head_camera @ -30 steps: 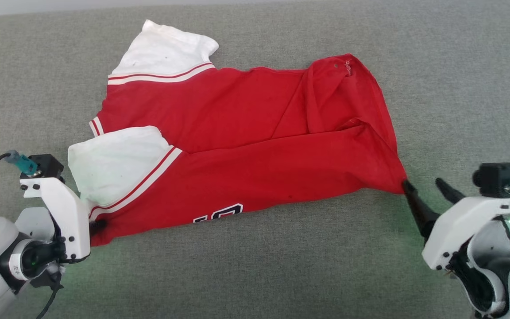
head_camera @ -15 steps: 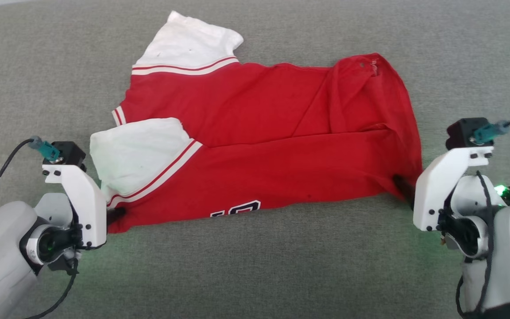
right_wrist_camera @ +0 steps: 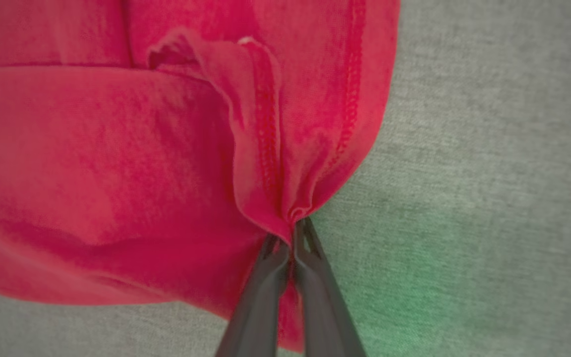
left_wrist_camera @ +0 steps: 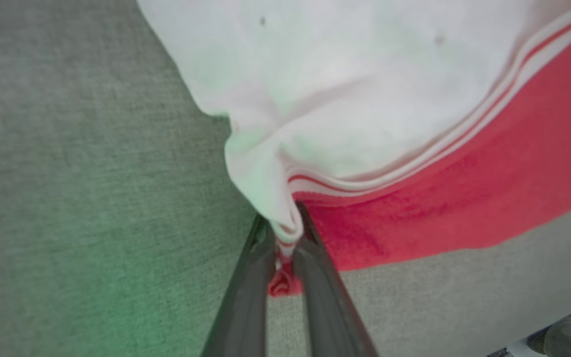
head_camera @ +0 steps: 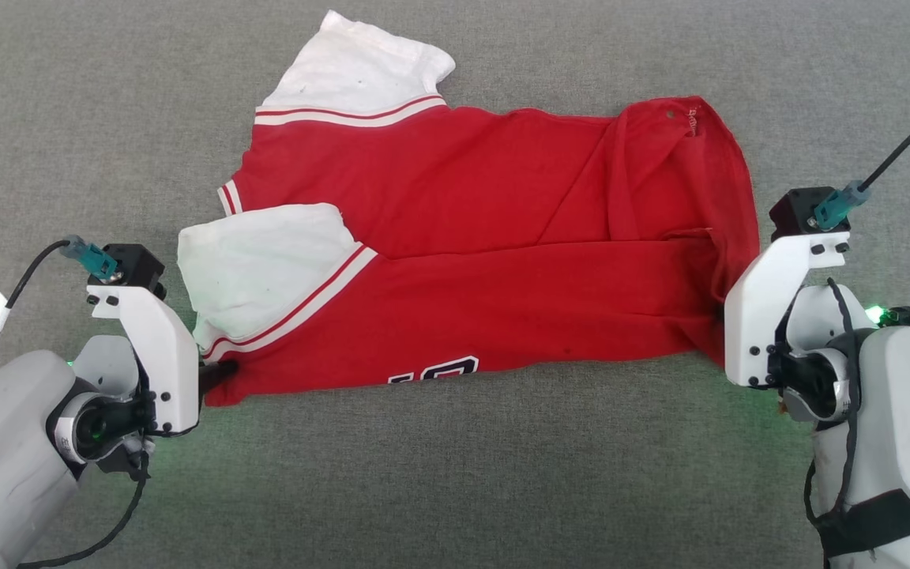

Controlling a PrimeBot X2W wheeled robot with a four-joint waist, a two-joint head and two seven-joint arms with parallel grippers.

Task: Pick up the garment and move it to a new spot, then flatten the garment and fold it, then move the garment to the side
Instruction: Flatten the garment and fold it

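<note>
Grey cloth surface [head_camera: 455, 474] is bearing the red jersey [head_camera: 502, 261] stretched left to right across mid-frame, and you are pinching its two near corners, left gripper [left_wrist_camera: 285, 233] closed on the sleeve-side corner at lower left, right gripper [right_wrist_camera: 290, 238] closed on the hem corner at right.

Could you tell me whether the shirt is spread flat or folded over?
Folded over: the garment lies doubled lengthwise, its near half lapped onto the far half, with one white sleeve resting on top.
</note>
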